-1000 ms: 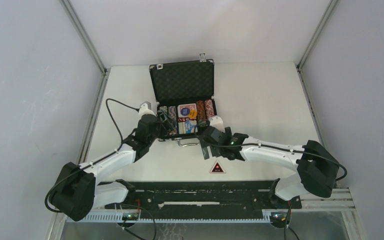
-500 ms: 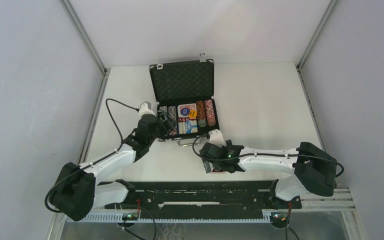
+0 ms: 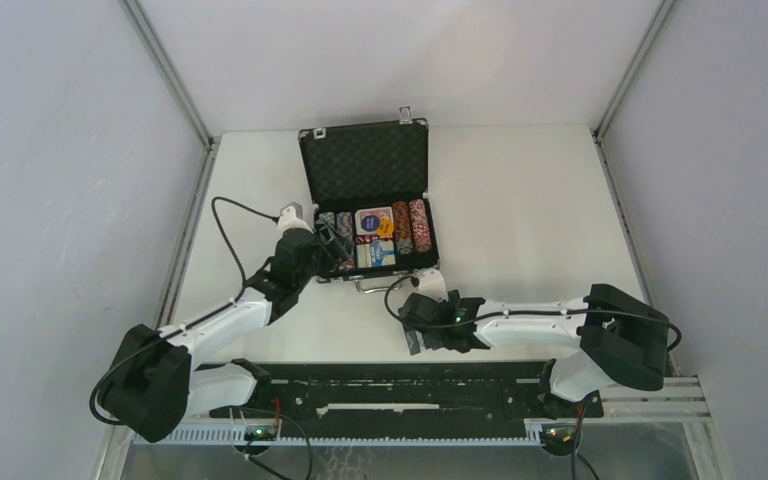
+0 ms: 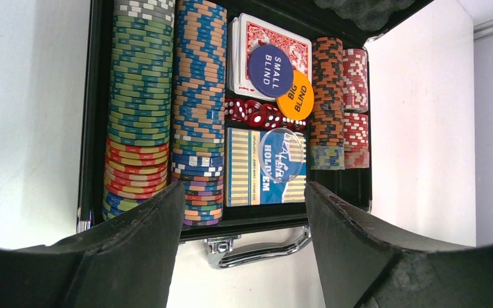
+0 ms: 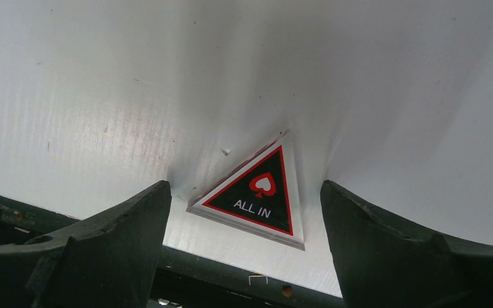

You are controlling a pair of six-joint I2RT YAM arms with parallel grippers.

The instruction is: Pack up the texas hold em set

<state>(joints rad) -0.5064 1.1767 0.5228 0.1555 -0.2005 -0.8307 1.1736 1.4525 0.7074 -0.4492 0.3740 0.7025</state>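
Right gripper (image 5: 245,187), jaws wide and empty, hangs directly over the flat triangular ALL IN token (image 5: 257,200), a finger either side, on the table (image 3: 520,200) nearside of the open case (image 3: 364,165); left arm lies farther.

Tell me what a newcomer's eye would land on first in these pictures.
The open black briefcase with silver trim sits mid-table, its tray packed with multicoloured poker chip stacks. Then the black-and-red triangular ALL IN token, lying on the white table near the front edge, under the open right gripper.
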